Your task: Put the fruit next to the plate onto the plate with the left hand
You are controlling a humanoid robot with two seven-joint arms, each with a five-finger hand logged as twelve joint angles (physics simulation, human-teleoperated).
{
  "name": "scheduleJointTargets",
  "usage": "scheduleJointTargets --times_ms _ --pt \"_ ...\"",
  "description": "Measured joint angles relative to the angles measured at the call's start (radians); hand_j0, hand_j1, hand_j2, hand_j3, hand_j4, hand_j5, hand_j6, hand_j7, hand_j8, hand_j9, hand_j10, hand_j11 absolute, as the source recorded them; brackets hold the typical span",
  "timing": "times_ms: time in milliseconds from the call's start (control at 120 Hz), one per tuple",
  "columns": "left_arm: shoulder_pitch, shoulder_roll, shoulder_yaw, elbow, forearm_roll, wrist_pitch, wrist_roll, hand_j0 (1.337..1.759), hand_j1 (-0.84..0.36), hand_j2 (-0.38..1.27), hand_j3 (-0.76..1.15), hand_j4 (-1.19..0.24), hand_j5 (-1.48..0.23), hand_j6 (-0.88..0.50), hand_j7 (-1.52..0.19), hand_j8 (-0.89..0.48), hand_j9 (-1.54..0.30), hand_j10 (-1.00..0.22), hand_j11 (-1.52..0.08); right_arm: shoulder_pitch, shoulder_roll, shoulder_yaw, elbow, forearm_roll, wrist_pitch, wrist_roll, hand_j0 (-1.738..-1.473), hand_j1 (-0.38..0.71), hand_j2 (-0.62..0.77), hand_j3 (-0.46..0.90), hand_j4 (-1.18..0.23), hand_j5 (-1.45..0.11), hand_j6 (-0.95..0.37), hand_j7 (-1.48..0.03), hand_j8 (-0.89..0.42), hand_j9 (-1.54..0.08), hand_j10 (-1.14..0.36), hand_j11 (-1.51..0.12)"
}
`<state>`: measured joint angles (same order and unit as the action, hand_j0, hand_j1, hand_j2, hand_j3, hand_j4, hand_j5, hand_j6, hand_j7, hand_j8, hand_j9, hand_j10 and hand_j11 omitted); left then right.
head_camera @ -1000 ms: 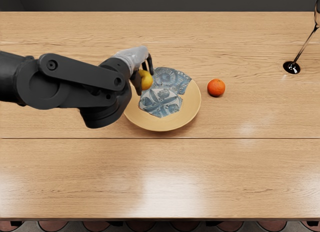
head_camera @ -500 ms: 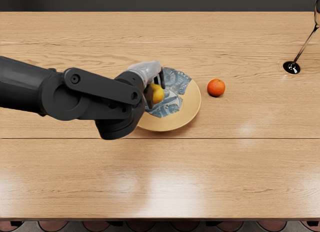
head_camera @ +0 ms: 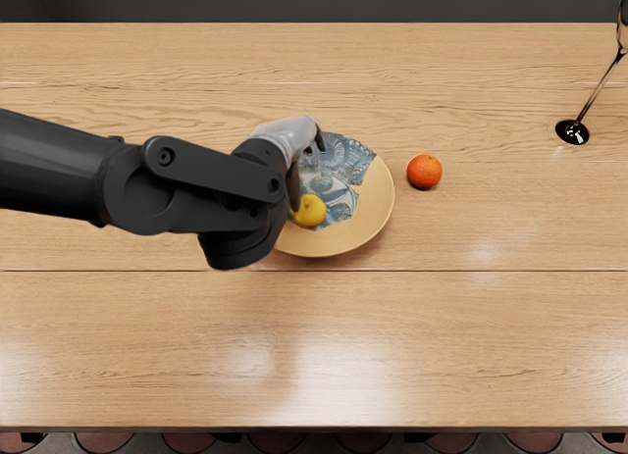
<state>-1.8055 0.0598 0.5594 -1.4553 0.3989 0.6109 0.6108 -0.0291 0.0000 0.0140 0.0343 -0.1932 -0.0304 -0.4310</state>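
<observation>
Dark left arm comes in from the left, grey left hand (head_camera: 292, 148) over the left part of the round yellow plate w/ blue pattern (head_camera: 379, 205) on the wooden desk (head_camera: 392, 327). Fingers (head_camera: 317, 139) look loose, holding nothing. Small round yellow fruit (head_camera: 311, 211) lies on the plate's near-left part, just below the hand. 1 orange round fruit (head_camera: 424, 171) sits on the desk just right of the plate
</observation>
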Motion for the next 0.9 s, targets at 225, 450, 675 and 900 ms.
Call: scheduleJointTargets --times_ms 225,450,675,900 --pt "-0.005 0.039 -0.007 0.014 -0.023 0.0 0.0 1.658 0.17 0.06 0.0 -0.16 -0.21 -0.15 -0.21 -0.16 -0.21 -0.16 -0.21 0.0 0.0 0.0 0.0 0.0 0.0 0.0 -1.658 -0.35 0.0 0.0 0.0 0.0 0.0 0.0 0.0 0.0 0.0 0.0" --pt "0.002 0.165 -0.101 0.006 -0.051 -0.026 0.0 1.658 0.27 0.02 0.0 -0.07 -0.09 -0.07 -0.09 -0.07 -0.09 -0.07 -0.09 0.0 0.0 0.0 0.0 0.0 0.0 0.0 -1.658 -0.35 0.0 0.0 0.0 0.0 0.0 0.0 0.0 0.0 0.0 0.0" --pt "0.046 0.277 -0.237 -0.027 -0.055 -0.152 0.0 1.658 0.3 0.01 0.0 -0.04 -0.05 -0.04 -0.05 -0.04 -0.05 -0.04 -0.05 0.0 0.0 0.0 0.0 0.0 0.0 0.0 -1.658 -0.35 0.0 0.0 0.0 0.0 0.0 0.0 0.0 0.0 0.0 0.0" --pt "0.131 0.384 -0.384 -0.049 -0.055 -0.3 0.0 1.658 0.31 0.01 0.0 -0.03 -0.04 -0.03 -0.04 -0.03 -0.04 -0.03 -0.04 0.0 0.0 0.0 0.0 0.0 0.0 0.0 -1.658 -0.35 0.0 0.0 0.0 0.0 0.0 0.0 0.0 0.0 0.0 0.0"
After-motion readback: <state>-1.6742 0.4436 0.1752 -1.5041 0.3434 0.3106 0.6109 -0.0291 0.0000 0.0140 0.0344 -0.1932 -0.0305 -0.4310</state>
